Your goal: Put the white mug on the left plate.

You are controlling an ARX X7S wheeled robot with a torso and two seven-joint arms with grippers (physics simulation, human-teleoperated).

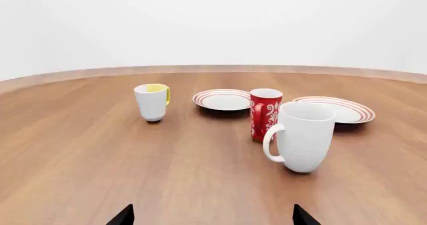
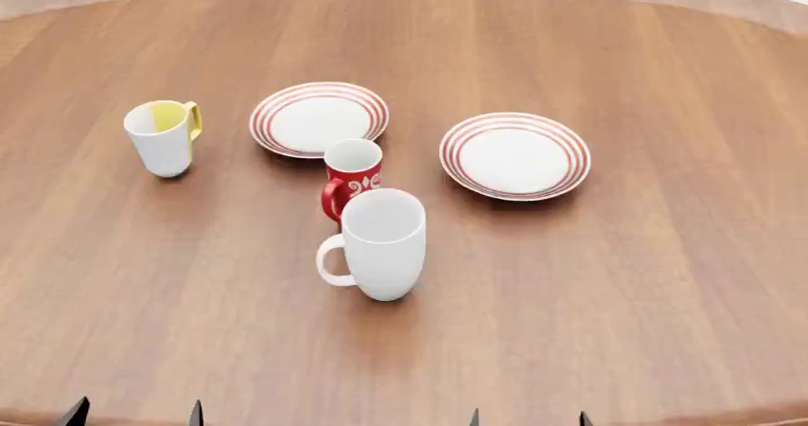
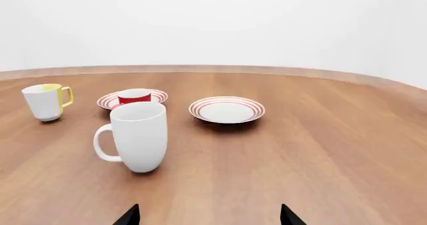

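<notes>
left gripper [image 2: 132,413]: fingers apart, empty | right gripper [image 2: 528,417]: fingers apart, empty | white mug [image 2: 378,243]: upright on table [image 2: 657,284], handle leftward, just before red mug [image 2: 351,177] | left plate [image 2: 318,118]: bare, behind red mug

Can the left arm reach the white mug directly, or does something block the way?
Probably yes: the white mug stands nearest the robot, bare table between it and the left gripper; the red mug stands behind it.

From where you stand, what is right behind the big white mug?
The red mug stands just behind the white mug, and the left plate lies beyond it, bare. The white mug hides the red mug's base, so contact cannot be judged.
</notes>
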